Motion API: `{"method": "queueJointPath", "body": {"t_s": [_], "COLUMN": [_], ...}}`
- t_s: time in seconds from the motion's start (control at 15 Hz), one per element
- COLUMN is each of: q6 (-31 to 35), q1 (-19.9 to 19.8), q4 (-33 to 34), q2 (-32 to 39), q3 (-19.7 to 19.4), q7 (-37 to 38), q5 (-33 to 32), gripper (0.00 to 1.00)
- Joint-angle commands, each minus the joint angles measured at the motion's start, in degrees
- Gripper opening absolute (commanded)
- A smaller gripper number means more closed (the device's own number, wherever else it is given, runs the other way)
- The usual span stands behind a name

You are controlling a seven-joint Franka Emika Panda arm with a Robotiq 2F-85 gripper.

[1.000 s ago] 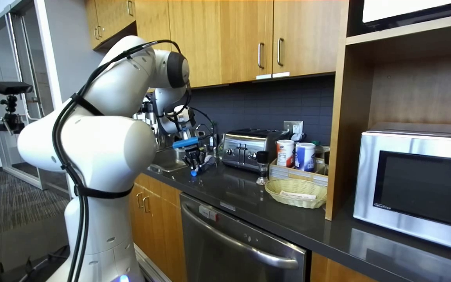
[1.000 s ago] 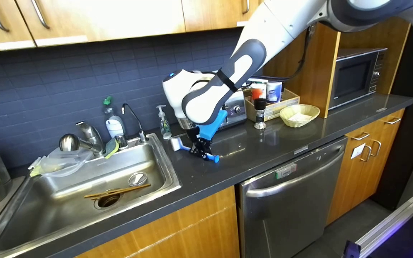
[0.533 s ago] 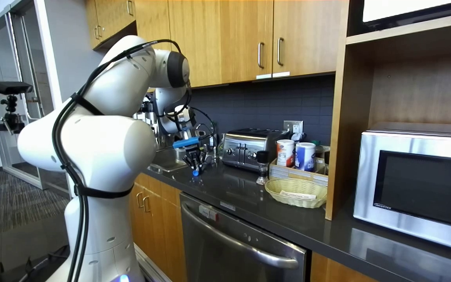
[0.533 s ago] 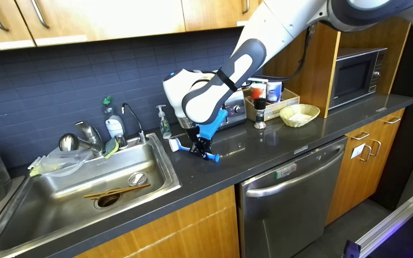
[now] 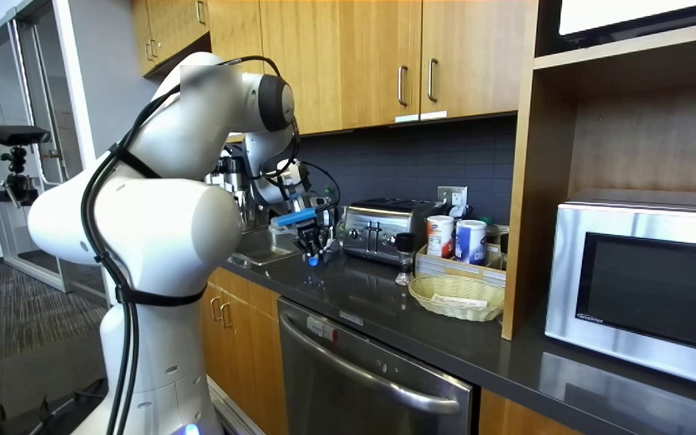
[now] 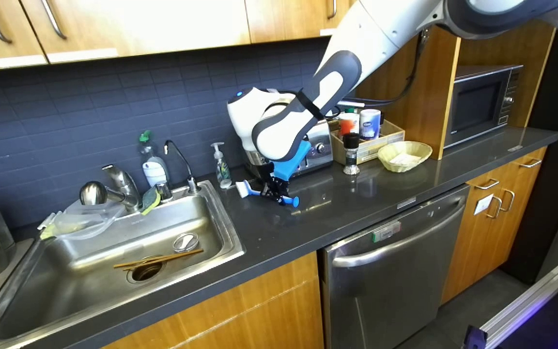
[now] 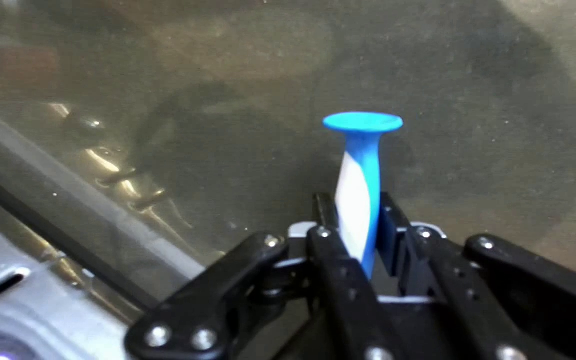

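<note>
Since half a second ago the pincer [image 7: 359,220] and the brush [image 7: 361,175] have moved together: in both exterior views they sit a little farther from the sink [image 6: 225,218] and nearer the toaster [image 6: 318,147]. The pincer's jaws are drawn in tight, with the brush squeezed between them partway along its length, as the wrist view shows. Its flared blue end [image 7: 363,121] sticks out on the dishwasher [image 6: 400,281] side of the pincer; its white brush head [image 6: 243,189] juts out on the opposite side, toward the soap bottle [image 6: 222,169]. Directly under the pincer is the dark table [image 6: 351,208]; the brush appears to hang just above it, though whether every part clears the surface I cannot tell.

The step in hand looks like carrying the gripped brush low over the table. The next move, I judge, calls for keeping the squeeze firm so the brush does not swivel, and for guarding its two ends: the soap bottle stands near the brush head, and the toaster just behind the pincer, partly hidden by the arm [image 6: 330,92].

Farther from the pincer, past the brush head, is the sink, with chopsticks [image 6: 177,256] lying inside. On the pincer's other side come the grinder [image 6: 351,155], the box [image 6: 380,147] of canisters [image 6: 369,123], the basket [image 6: 397,167] and, farthest, the microwave [image 6: 482,106].
</note>
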Motion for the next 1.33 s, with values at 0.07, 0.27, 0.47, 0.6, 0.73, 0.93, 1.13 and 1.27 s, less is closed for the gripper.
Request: {"method": "queueJointPath", "body": {"t_s": [0.07, 0.27, 0.47, 0.6, 0.73, 0.93, 1.13, 1.27], "q6": [0.48, 0.27, -0.01, -0.43, -1.06, -2.26, -3.91, -4.8], "q1": [0.3, 0.42, 0.49, 0.49, 0.9, 0.76, 0.25, -0.06], "q4": [-3.65, -4.9, -6.75, -8.36, -10.3, -13.35, -15.78, -17.08], "q2": [-4.69, -6.3, -8.15, -9.74, -11.75, -15.07, -17.85, -19.3], "q3": [-0.74, -0.35, -0.05, 0.08, -0.2, 0.12, 0.92, 1.72], "q7": [1.66, 1.91, 2.31, 2.71, 4.07, 5.2, 5.49, 5.27], "q5": [-1.01, -0.93, -0.92, -1.01, -2.07, -3.63, -4.61, -4.54], "gripper": [0.06, 0.06, 0.06, 0.06, 0.06, 0.06, 0.06, 0.06]}}
